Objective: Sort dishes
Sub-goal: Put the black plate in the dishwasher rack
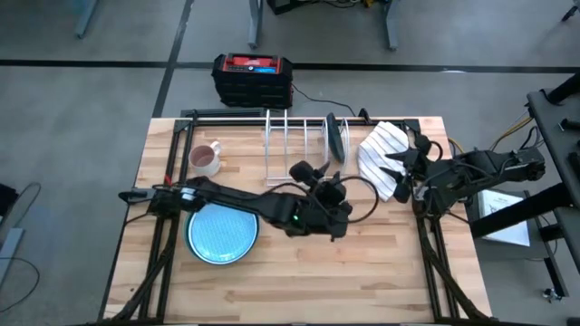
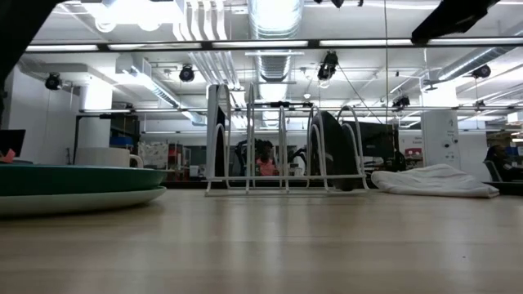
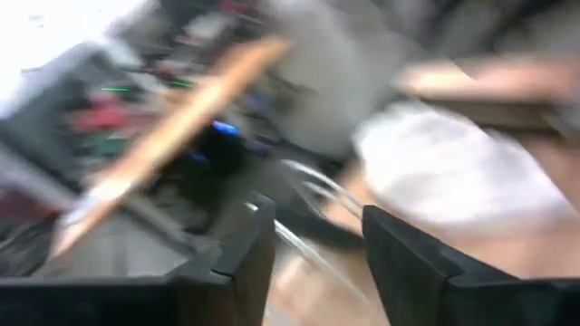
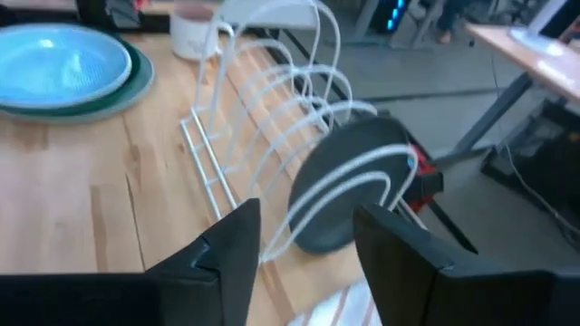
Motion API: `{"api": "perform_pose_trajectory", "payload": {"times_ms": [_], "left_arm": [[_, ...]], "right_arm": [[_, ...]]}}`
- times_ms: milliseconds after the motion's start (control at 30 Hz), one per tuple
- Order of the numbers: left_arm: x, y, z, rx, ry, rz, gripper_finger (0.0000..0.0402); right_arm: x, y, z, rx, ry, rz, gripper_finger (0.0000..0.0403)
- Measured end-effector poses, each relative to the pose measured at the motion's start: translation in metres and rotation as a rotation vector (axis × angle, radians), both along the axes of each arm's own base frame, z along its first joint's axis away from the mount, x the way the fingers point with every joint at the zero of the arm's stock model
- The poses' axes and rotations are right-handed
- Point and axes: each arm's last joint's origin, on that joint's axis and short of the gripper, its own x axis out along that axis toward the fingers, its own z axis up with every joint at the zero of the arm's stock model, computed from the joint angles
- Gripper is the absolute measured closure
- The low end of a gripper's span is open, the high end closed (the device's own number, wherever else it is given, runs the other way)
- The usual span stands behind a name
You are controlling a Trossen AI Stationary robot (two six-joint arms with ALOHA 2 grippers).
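Note:
A dark grey plate (image 1: 335, 136) stands on edge in a right-end slot of the white wire rack (image 1: 297, 140); it also shows in the right wrist view (image 4: 349, 190). A light blue plate (image 1: 222, 233) lies on top of a green-rimmed one (image 4: 136, 81) at the table's near left. My left gripper (image 1: 313, 174) is open and empty above the table, just near of the rack. My right gripper (image 1: 391, 172) is open and empty over the white striped cloth (image 1: 382, 156), facing the rack.
A small white mug (image 1: 207, 159) stands left of the rack. The white striped cloth lies crumpled right of the rack, near the table's far right corner. A red and black box (image 1: 252, 77) sits on the floor beyond the far edge. Bare wood lies along the near edge.

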Motion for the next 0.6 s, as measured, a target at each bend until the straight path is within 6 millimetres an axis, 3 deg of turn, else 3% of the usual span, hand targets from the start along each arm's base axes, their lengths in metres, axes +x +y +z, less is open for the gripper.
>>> {"api": "perform_pose_trajectory", "payload": {"times_ms": [133,367,500,600], "left_arm": [[-0.01,0.017,-0.005,-0.133,0.222,-0.129,0.0288],[-0.019,0.054,-0.014,-0.103,0.483,-0.1,0.0392],[-0.02,0.076,-0.014,-0.079,0.567,-0.085,0.0394],[-0.024,0.093,-0.012,-0.07,0.625,-0.067,0.04]], "right_arm": [[0.004,0.001,0.007,-0.031,-0.057,0.029,0.0275],[0.024,0.004,0.014,-0.076,-0.116,0.042,0.0353],[0.045,0.003,0.01,-0.097,-0.091,0.016,0.0394],[0.059,-0.002,0.007,-0.103,-0.079,-0.032,0.0399]]}}
